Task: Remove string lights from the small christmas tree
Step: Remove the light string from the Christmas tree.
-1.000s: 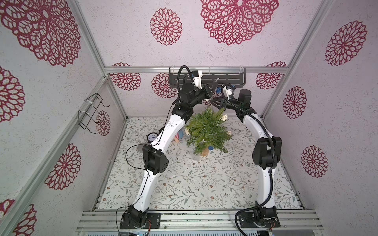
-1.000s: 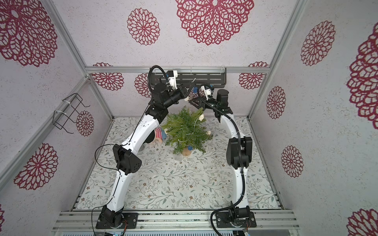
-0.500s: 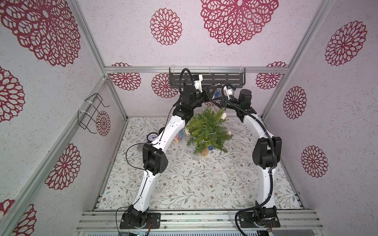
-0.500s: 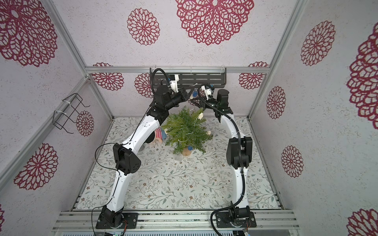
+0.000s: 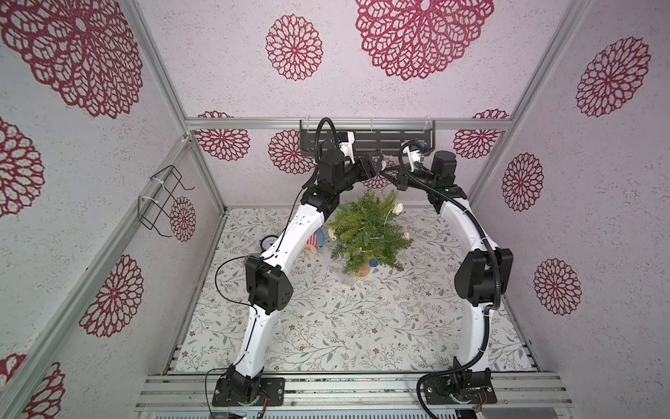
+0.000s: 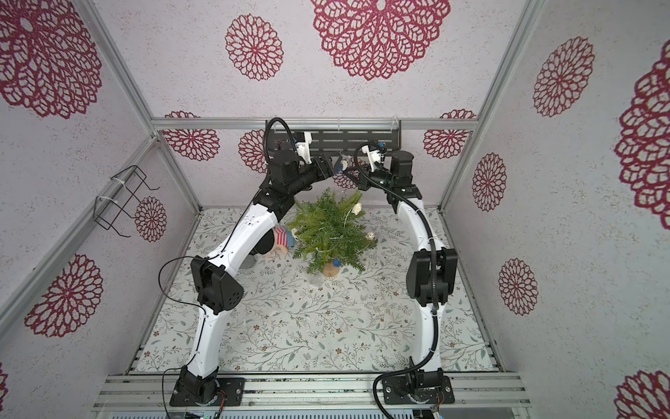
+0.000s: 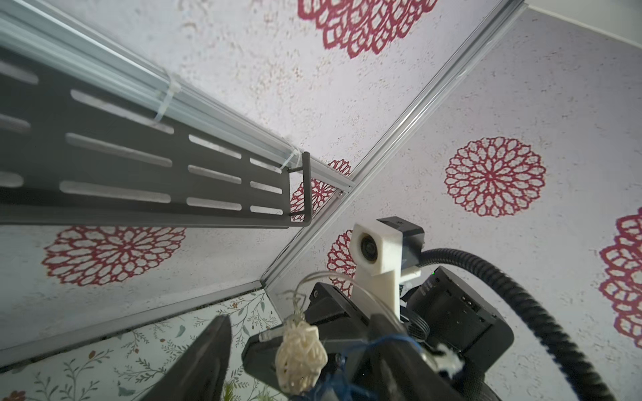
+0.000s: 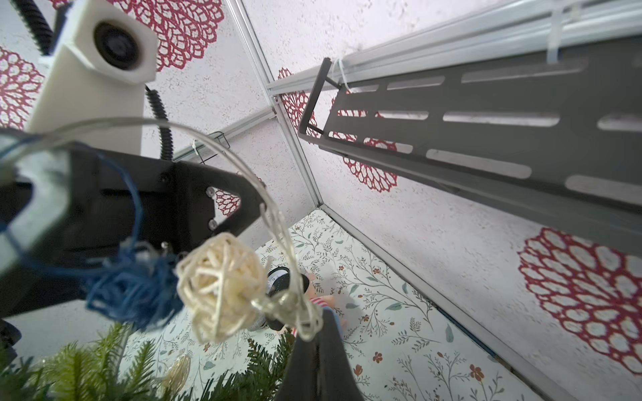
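No legible text, label, brand or number on any surface; small round dial [image 5: 269,242] too small to read.

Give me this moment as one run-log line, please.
stage: both arms raised above small christmas tree | left fingers: open | right fingers: shut on string lights | rest of strand: on tree

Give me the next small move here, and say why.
Probably raise the right end effector a little, away from the small christmas tree. It appears shut on the string lights, the left end effector stands open around a cream ball, and other balls hang in the branches.
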Available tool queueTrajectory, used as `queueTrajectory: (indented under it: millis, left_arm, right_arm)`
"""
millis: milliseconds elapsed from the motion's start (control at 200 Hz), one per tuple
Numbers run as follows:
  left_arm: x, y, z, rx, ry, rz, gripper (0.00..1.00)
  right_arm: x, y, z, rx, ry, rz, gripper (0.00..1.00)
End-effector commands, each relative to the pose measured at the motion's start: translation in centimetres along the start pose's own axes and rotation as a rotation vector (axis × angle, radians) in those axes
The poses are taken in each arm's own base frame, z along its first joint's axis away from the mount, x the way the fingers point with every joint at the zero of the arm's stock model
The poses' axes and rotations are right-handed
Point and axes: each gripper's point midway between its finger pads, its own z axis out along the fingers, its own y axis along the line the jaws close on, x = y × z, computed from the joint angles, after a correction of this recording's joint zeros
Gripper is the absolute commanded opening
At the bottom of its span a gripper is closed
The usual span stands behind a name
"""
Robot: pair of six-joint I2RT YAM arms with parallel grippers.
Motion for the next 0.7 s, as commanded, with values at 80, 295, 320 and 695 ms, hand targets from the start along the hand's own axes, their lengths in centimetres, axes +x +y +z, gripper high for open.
queueTrajectory:
  millis: [80,295,320,695]
  left_arm:
    - [-4.5,-2.7,-3.4,0.0,-0.07,0.067,0.79]
    - [-4.3,-2.8,-5.9,-0.057,-0.026,0.12,0.9]
    - [-4.3,-2.7,-6.2,-0.068,-0.025,0.125,0.91]
    - [-3.7,-1.2,-13.6,-0.228,0.007,0.181,0.92]
  right_arm:
    - [-2.8,1.7,-1.8,0.064,-0.026,-0.081,0.0]
    - [-3.3,1.0,-2.5,0.156,-0.024,-0.074,0.0]
    - [-3.3,0.9,-2.6,0.167,-0.025,-0.071,0.0]
    - [-4.4,0.6,-3.6,0.26,-0.042,-0.048,0.0]
